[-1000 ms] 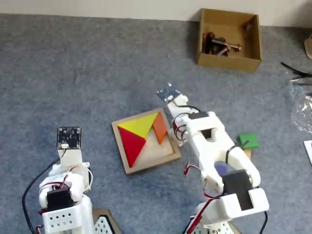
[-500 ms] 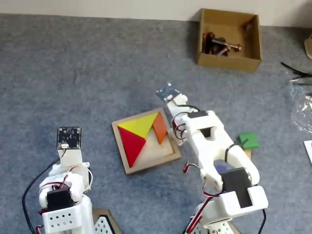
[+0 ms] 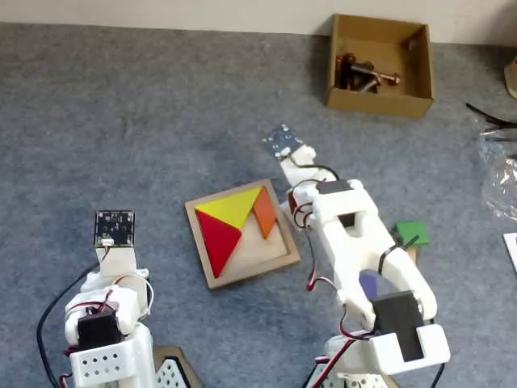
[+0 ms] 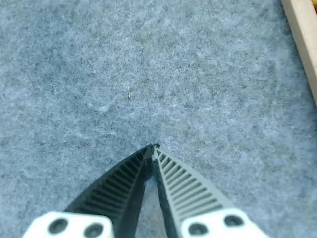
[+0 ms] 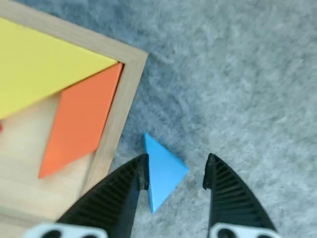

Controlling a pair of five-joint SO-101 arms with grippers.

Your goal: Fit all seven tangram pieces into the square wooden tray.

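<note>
The square wooden tray (image 3: 212, 275) holds a yellow triangle (image 3: 230, 206), a red triangle (image 3: 218, 240) and an orange parallelogram (image 3: 265, 212). In the right wrist view a small blue triangle (image 5: 163, 169) lies on the carpet just outside the tray's rim (image 5: 130, 79), beside the orange piece (image 5: 81, 116). My right gripper (image 5: 176, 171) is open and straddles the blue triangle, one finger (image 5: 130, 181) against its edge. A green piece (image 3: 410, 234) lies right of the right arm (image 3: 347, 234) and a purple piece beneath it. My left gripper (image 4: 152, 148) is shut over bare carpet, away from the tray.
A cardboard box (image 3: 380, 65) with small metal parts stands at the back right. Cables and a plastic bag (image 3: 501, 178) lie along the right edge. The tray's edge (image 4: 302, 39) shows in a corner of the left wrist view. Grey carpet lies open at left and back.
The right arm has shifted slightly farther back and to the right beside the tray. The left arm has not moved.
</note>
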